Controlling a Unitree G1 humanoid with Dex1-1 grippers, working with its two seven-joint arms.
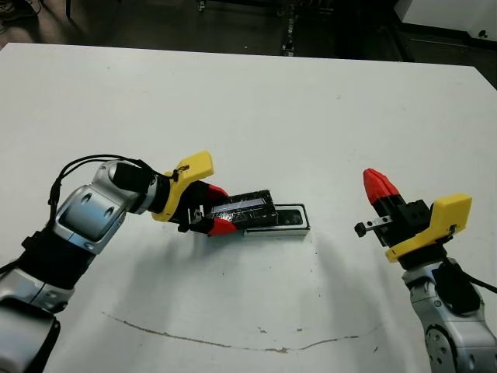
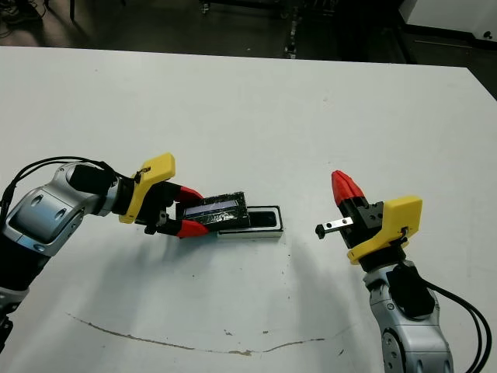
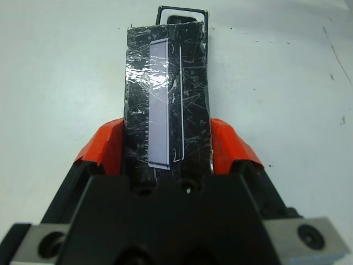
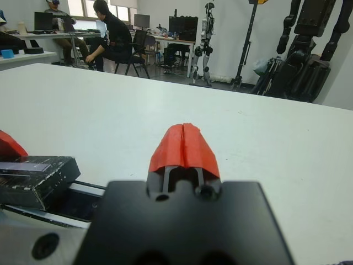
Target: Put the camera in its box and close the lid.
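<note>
While clamped (left gripper (image 1: 211, 210)): lid (image 1: 247, 207).

The left arm reaches in from the left, its gripper (image 1: 211, 208) lying low and pointing right, the 2 red fingers (image 3: 107, 144) spread and clamped on the lid (image 1: 247, 207). The right gripper (image 1: 377, 186) is raised well to the right, fingers pressed together, pointing up-left.

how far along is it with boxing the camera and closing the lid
Late stage. The camera already appears to lie in the box. In hand: the left gripper holds the lid between its jaws, tilted and covering only the box's left part, the right end still uncovered. Left to do: lower the lid flat over the box and release. The right gripper is shut, off to the right, holding nothing.
</note>
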